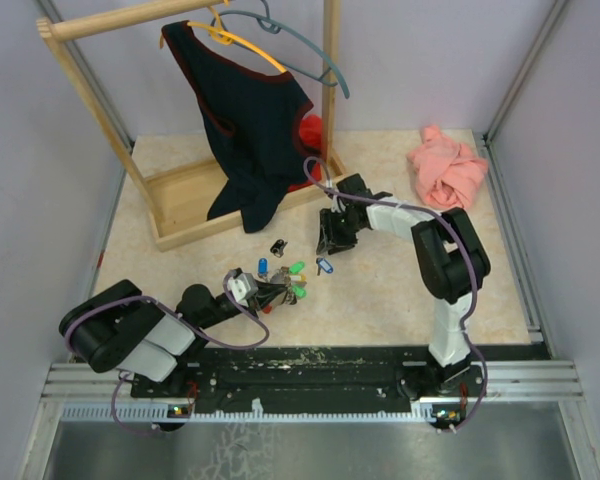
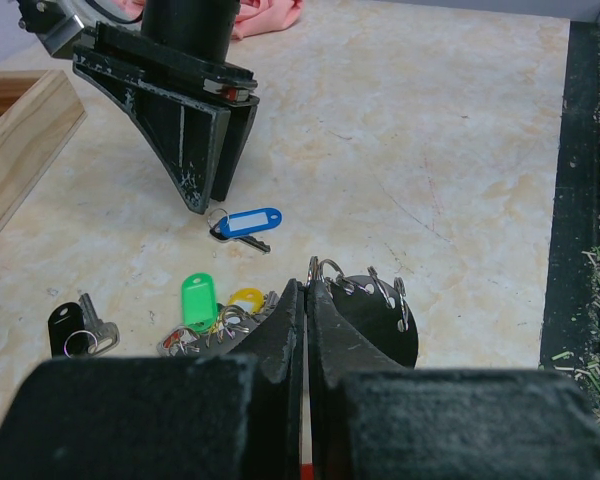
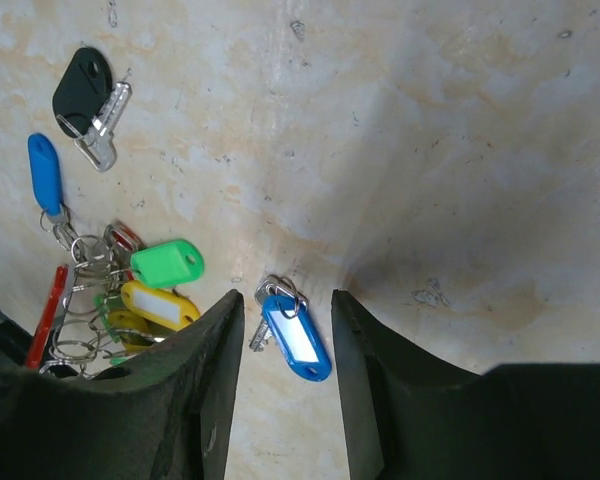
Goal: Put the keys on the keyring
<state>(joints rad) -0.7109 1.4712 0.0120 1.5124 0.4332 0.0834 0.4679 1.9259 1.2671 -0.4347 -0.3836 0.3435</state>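
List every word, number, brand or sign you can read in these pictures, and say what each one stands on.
No text can be read in any view.
Blue key tag: its white label window looks blank.
Green tag and yellow tag: no writing visible.
Black key head: any marking is too small to tell.

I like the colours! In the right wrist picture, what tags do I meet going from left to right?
Thin blue tag → green tag → blue-tagged key lying between the jaws.
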